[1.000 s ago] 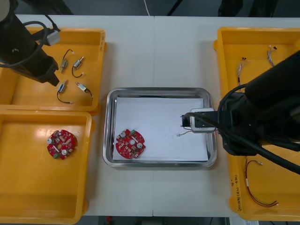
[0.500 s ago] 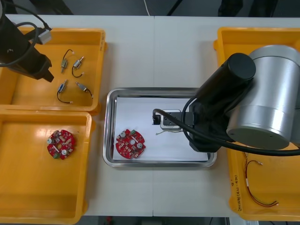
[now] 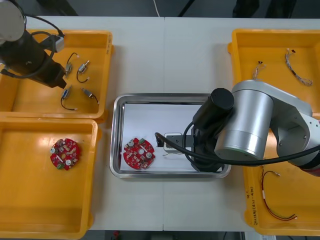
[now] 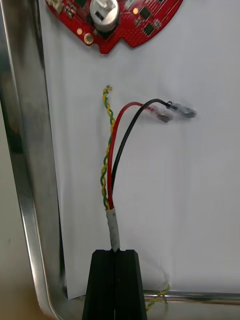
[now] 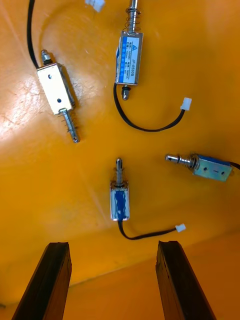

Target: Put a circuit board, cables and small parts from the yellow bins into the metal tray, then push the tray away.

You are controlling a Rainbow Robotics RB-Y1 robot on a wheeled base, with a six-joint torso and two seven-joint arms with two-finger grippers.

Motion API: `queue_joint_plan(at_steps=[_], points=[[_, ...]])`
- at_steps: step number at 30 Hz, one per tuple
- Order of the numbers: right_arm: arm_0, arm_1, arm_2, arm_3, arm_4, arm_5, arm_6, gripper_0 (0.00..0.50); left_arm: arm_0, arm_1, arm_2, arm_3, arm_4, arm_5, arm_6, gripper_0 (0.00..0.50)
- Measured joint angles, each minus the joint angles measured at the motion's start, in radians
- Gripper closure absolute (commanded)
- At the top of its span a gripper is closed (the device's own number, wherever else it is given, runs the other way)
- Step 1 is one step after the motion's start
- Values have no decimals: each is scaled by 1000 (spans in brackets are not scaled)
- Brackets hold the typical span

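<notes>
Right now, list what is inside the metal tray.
A red circuit board on the white liner, and a red, black and twisted cable pinched in the shut right tool. The right arm covers the metal tray's right part.

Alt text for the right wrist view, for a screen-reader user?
Right claw shut on a cable of red, black and twisted yellow-green wires, over the white inside of the metal tray. A red circuit board lies just past the wire ends.
</notes>
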State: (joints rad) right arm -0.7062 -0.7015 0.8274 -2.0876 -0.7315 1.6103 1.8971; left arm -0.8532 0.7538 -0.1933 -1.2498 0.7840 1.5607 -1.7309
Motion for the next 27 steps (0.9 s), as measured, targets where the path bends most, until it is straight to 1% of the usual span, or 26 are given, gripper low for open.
queue_joint_plan(at_steps=[6, 9, 15, 16, 18, 19, 20, 21, 22, 23, 24, 25, 27], points=[[0, 20, 16, 49, 3, -5, 0, 500, 0, -22, -48, 41, -5, -63, 0, 0], [0, 34, 23, 82, 5, -29, 0, 500, 0, -31, -67, 52, -17, -83, 0, 0], [0, 46, 66, 130, 44, -84, 0, 499, 0, -37, -112, 71, -24, -122, 0, 0], [0, 46, 75, 134, 51, -91, 0, 494, 0, -37, -119, 74, -24, -129, 0, 0], [0, 46, 94, 139, 61, -99, -1, 457, 0, -37, -131, 82, -24, -143, 0, 0], [0, 46, 101, 140, 62, -99, -2, 415, 0, -37, -136, 88, -24, -150, 0, 0], [-1, 46, 106, 140, 62, -99, -4, 384, 0, -37, -140, 94, -24, -155, 0, 0], [-1, 46, 108, 140, 62, -99, -6, 304, 0, -37, -145, 100, -23, -160, 0, 0], [-1, 46, 109, 140, 62, -99, -6, 157, 0, -37, -148, 108, -23, -166, 0, 0], [-1, 46, 109, 140, 62, -99, -6, 62, 0, -37, -151, 114, -23, -170, 0, 0], [-1, 47, 109, 140, 62, -99, -6, 21, 0, -37, -154, 120, -22, -175, 0, 0], [-1, 47, 109, 140, 62, -99, -6, 0, 0, -37, -156, 126, -22, -179, 0, 0], [-1, 47, 109, 140, 67, -100, -6, 0, 0, -37, -160, 134, -21, -186, 0, 0]])
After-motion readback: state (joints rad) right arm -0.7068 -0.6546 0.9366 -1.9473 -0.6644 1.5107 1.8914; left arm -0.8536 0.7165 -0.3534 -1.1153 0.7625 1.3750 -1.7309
